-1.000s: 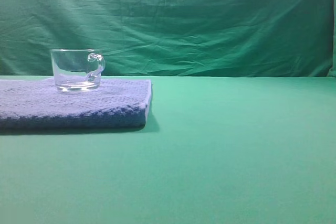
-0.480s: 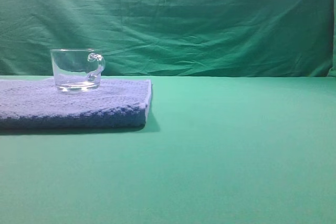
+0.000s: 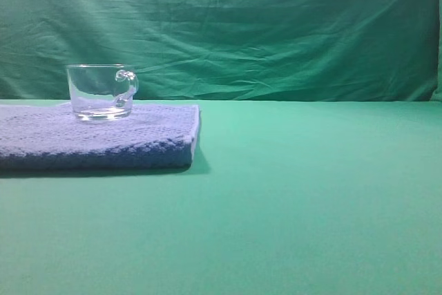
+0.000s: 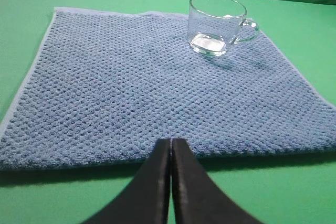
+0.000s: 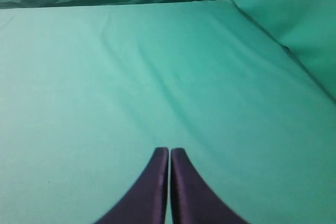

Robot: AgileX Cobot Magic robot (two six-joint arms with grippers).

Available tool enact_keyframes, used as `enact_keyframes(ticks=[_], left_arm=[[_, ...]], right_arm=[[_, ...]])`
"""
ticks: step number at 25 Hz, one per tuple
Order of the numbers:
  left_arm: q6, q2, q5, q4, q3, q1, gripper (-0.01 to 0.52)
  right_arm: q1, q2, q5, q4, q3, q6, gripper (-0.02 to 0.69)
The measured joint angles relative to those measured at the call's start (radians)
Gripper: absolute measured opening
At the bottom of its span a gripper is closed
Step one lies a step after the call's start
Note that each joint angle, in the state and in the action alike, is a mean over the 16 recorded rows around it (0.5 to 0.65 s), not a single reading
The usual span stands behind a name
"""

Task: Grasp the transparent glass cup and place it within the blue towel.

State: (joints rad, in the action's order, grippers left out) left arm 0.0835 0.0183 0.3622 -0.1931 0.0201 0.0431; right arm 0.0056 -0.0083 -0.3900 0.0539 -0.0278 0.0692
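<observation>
The transparent glass cup stands upright on the blue towel at the left of the table, handle to the right. In the left wrist view the cup sits near the towel's far right corner, and the towel fills most of the view. My left gripper is shut and empty, at the towel's near edge, well short of the cup. My right gripper is shut and empty over bare green cloth. Neither gripper shows in the exterior view.
Green cloth covers the table and hangs as a backdrop. In the right wrist view a fold of green cloth rises at the right.
</observation>
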Motion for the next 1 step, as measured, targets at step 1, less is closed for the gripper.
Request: enact_keyframes(ticks=[1], left_arm=[[0.000,0.000,0.000,0.000,0.000,0.000,0.000]], right_arm=[[0.000,0.000,0.000,0.000,0.000,0.000,0.000]])
